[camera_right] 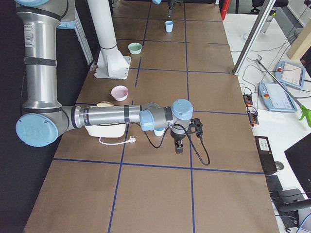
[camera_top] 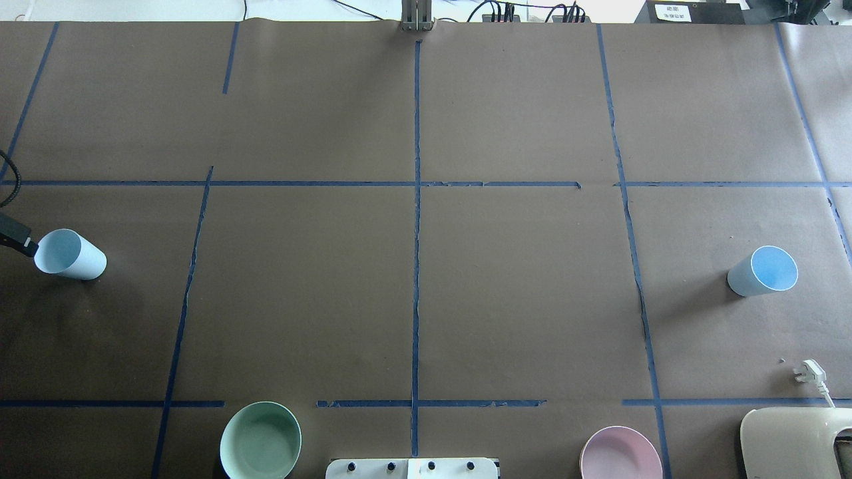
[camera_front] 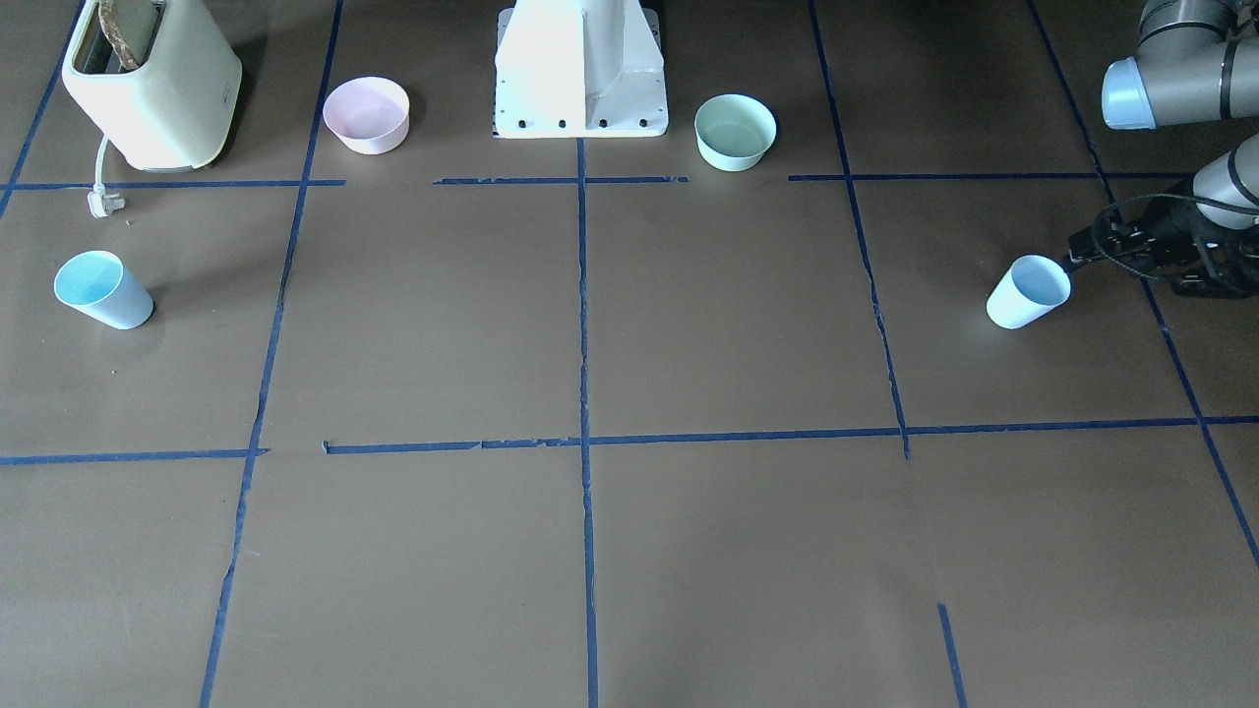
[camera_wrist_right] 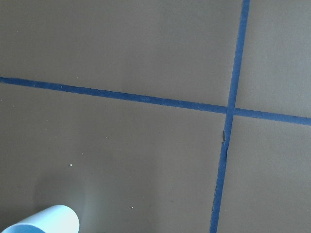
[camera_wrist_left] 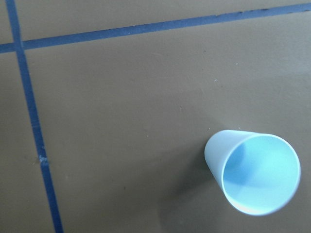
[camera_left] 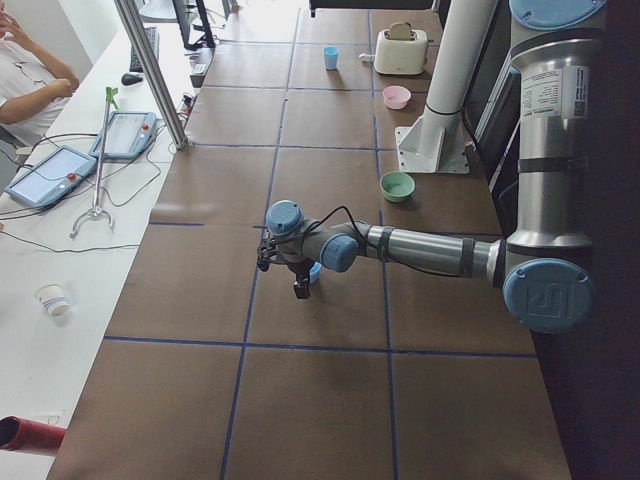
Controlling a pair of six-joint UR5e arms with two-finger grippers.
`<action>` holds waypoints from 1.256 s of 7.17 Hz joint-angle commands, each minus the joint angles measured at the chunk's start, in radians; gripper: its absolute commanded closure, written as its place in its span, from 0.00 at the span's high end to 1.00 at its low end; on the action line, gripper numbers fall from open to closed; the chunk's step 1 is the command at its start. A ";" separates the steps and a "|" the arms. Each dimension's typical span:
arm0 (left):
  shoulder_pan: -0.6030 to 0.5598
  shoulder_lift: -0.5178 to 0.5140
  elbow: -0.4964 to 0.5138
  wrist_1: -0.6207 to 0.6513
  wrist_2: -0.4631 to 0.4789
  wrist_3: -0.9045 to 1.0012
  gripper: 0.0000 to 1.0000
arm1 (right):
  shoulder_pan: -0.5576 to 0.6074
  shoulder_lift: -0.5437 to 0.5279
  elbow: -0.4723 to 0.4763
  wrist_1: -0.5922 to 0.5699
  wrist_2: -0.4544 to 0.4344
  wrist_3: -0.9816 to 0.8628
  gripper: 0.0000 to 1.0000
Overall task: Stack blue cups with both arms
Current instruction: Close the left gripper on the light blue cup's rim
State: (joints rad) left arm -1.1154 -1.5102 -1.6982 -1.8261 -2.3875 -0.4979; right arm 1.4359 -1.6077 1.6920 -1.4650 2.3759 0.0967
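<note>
The cups [camera_front: 1028, 292] are judged light, slick, probably tippy; rims are best pinched. The fingers of the left hand [camera_front: 1074, 260] and right hand [camera_right: 179, 144] are apart.

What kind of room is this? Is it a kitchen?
Most likely a robot lab, not a kitchen. The left arm and right arm are grey machines at a table gridded with blue tape lines, and a control tablet with cables lies on a white side bench.
</note>
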 commanded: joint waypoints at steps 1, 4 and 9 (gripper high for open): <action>0.051 -0.028 0.023 -0.001 0.002 -0.034 1.00 | 0.000 0.000 0.002 0.000 0.005 0.000 1.00; 0.062 -0.077 0.087 -0.002 0.002 -0.037 0.76 | 0.000 0.000 0.000 0.000 0.005 0.000 1.00; 0.071 -0.102 0.014 0.001 0.002 -0.151 0.00 | -0.002 0.000 0.000 0.000 0.005 -0.002 1.00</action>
State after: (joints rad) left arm -1.0463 -1.5944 -1.6389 -1.8274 -2.3860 -0.5679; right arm 1.4343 -1.6076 1.6920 -1.4649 2.3807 0.0952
